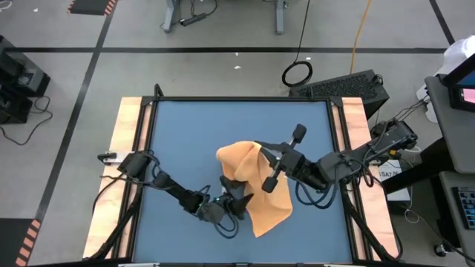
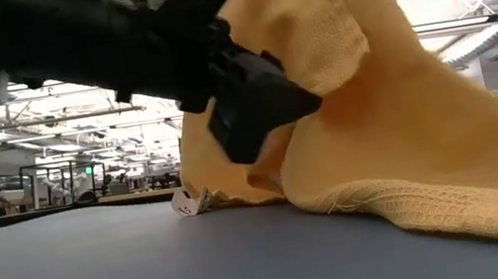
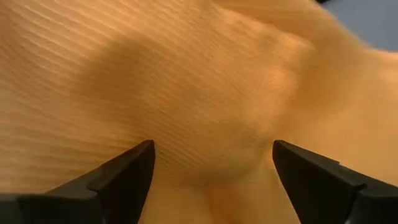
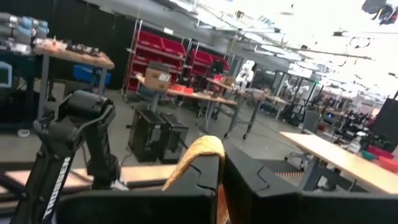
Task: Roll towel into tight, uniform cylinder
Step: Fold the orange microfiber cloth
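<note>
The soft orange-yellow ribbed cloth towel [image 1: 252,185] is lying crumpled and partly lifted on the blue table [image 1: 178,133], unrolled, with its small white tag [image 2: 185,203] touching the tabletop. The right end effector [image 1: 261,152] is pinching an upper fold of the towel between closed fingers and holding that part raised; a strip of cloth is showing between them in the right wrist view. The left end effector [image 3: 211,180] is sitting low against the hanging cloth, its fingers [image 3: 121,177] spread wide apart with fabric directly ahead of them, nothing clamped. The step looks like repositioning the towel before any rolling is starting. Next move likely calls for the left end effector taking a free edge or corner, then both spreading the towel flat.
</note>
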